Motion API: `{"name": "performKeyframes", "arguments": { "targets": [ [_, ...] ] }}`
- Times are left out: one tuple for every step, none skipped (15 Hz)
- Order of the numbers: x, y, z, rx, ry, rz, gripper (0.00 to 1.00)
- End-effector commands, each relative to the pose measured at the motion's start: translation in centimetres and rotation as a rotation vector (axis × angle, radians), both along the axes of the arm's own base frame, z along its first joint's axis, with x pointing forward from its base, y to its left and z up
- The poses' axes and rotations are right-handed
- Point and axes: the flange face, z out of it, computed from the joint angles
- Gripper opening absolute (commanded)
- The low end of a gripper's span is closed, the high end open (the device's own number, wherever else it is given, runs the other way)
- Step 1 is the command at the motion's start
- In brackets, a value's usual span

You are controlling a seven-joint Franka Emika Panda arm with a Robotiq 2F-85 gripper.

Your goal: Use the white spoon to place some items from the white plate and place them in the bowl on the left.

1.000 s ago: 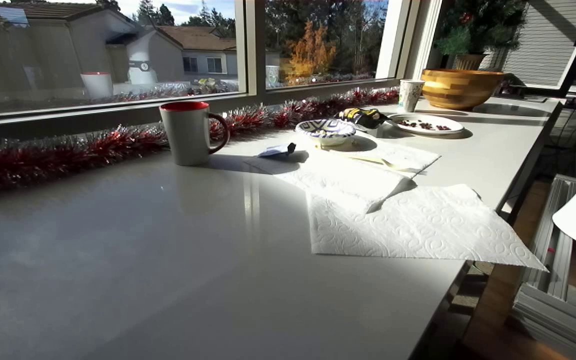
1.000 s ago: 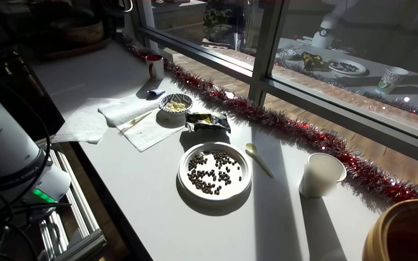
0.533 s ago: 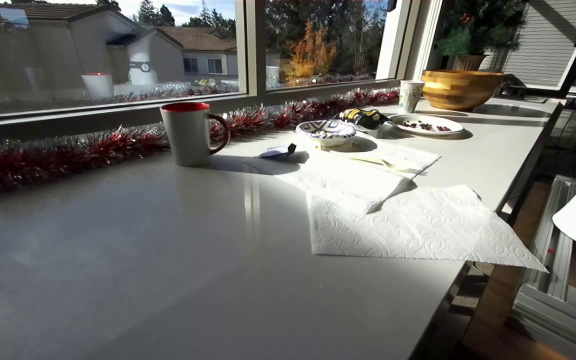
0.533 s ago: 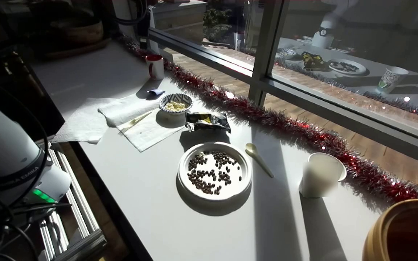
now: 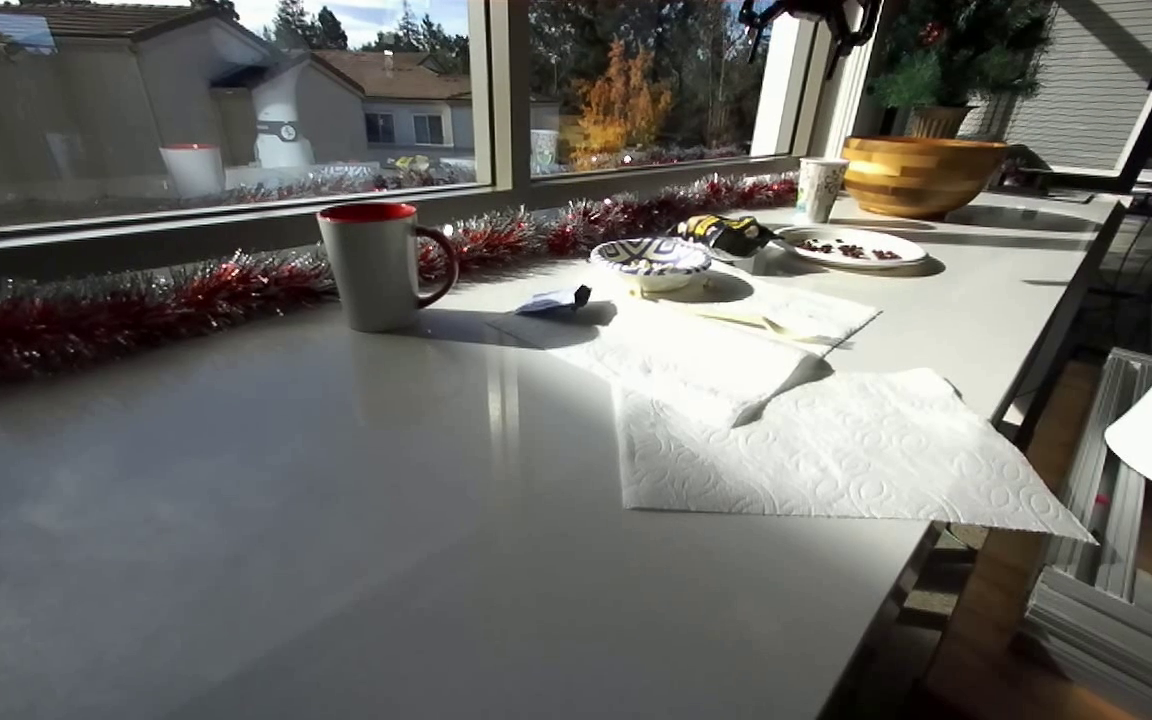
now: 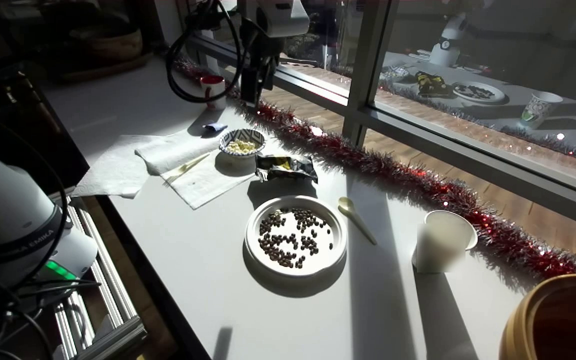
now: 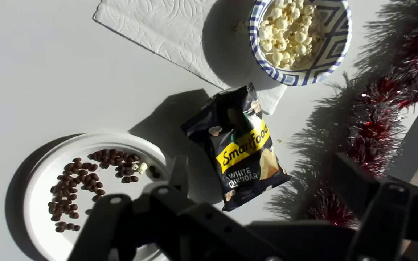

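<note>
sunlit white counter point(image 6: 183, 235) beside large window panes point(image 5: 236, 110). with the white paper plate point(image 6: 320, 259) as clock centre in an exterior view, a bristly red-and-silver tinsel garland point(image 6: 398, 172) from eleven round to just past three. on the shallow round plate, dark brown rounded morsels point(image 7: 64, 194) in loose clumps, plus a pale popcorn-like piece point(image 7: 142, 168). between two and three, just beside the rim, flat on the counter, the off-white spoon point(image 6: 360, 225), scoop toward eleven, handle toward five. at eleven, a paper bowl point(image 7: 334, 40) with blue geometric print and knobbly popcorn point(image 7: 285, 32) inside; farther out along eleven, a white mug point(image 5: 371, 270) with red lining and handle, contents hidden; between mug and bowl, a small creased blue packet point(image 5: 551, 300). at twelve, a crinkled black-and-yellow smartfood white cheddar bag point(image 7: 245, 152). at ten, embossed paper towels point(image 5: 836, 450) and, lying on top, a pale fork point(image 6: 187, 167). at three, a tapered printed paper cup point(image 5: 820, 192), contents impossible to tell; between three and four, a banded wooden bowl point(image 5: 921, 185) with a deeply shadowed interior. aloft between eleven and twelve, the black gripper point(image 7: 261, 172), fingers spread well apart, with the bag visible through the gap in the wrist view.
</note>
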Motion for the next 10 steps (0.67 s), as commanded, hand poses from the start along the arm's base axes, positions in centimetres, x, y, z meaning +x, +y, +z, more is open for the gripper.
{"name": "performKeyframes", "arguments": {
  "targets": [
    [-0.6, -5.5, -2.5, -0.023, -0.046, -0.196, 1.00],
    [-0.8, -7.2, -3.4, -0.036, -0.064, -0.247, 1.00],
    [-1.2, -8.8, -4.0, -0.057, -0.088, -0.294, 1.00],
    [-1.4, -10.2, -4.7, -0.081, -0.113, -0.340, 1.00],
    [-1.8, -11.6, -5.1, -0.119, -0.143, -0.377, 1.00],
    [-2.0, -12.8, -5.6, -0.154, -0.171, -0.415, 1.00],
    [-2.1, -14.0, -6.1, -0.187, -0.191, -0.456, 1.00],
    [-2.0, -12.8, -5.4, -0.146, -0.163, -0.384, 1.00],
    [-2.1, -13.6, -5.9, -0.164, -0.177, -0.413, 1.00],
    [-2.2, -14.1, -6.3, -0.173, -0.181, -0.427, 1.00]
  ]
}}
